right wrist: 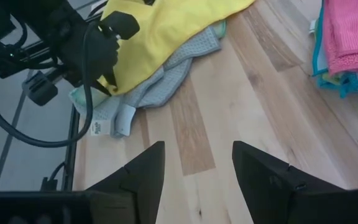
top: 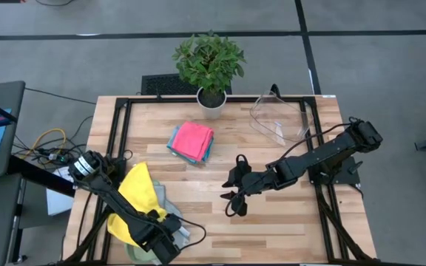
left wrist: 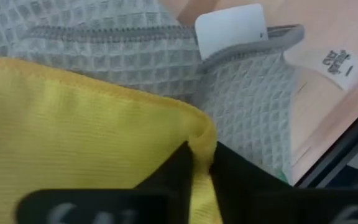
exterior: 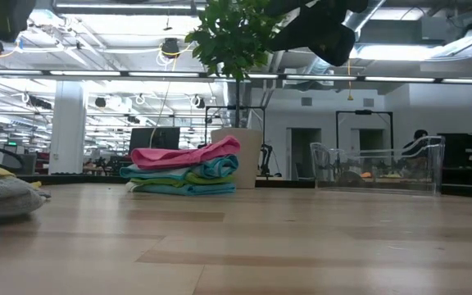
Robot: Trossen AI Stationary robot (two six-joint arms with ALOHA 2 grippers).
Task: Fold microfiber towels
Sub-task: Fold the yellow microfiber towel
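A yellow microfiber towel (top: 134, 201) lies crumpled at the table's near left, over a grey waffle cloth (top: 163, 199). My left gripper (top: 165, 235) is shut on the yellow towel's edge there. A folded stack with a pink towel (top: 193, 139) on top of teal and green ones sits mid-table, below the plant. My right gripper (top: 235, 199) hovers open and empty over bare wood, right of centre; its fingers (right wrist: 194, 168) show apart in its wrist view. My left gripper pinches the yellow towel's hemmed corner (left wrist: 201, 146) between its two fingers; a narrow fold of it runs back between them. The rest of the towel lies slack on the grey cloth (left wrist: 166, 56) and the table.
A potted plant (top: 210, 66) stands at the far edge. A clear plastic bin (top: 279, 118) sits at the far right. The grey cloth has white tags (left wrist: 232, 28) near the table's near-left corner. Bare wood lies between the stack and the near edge.
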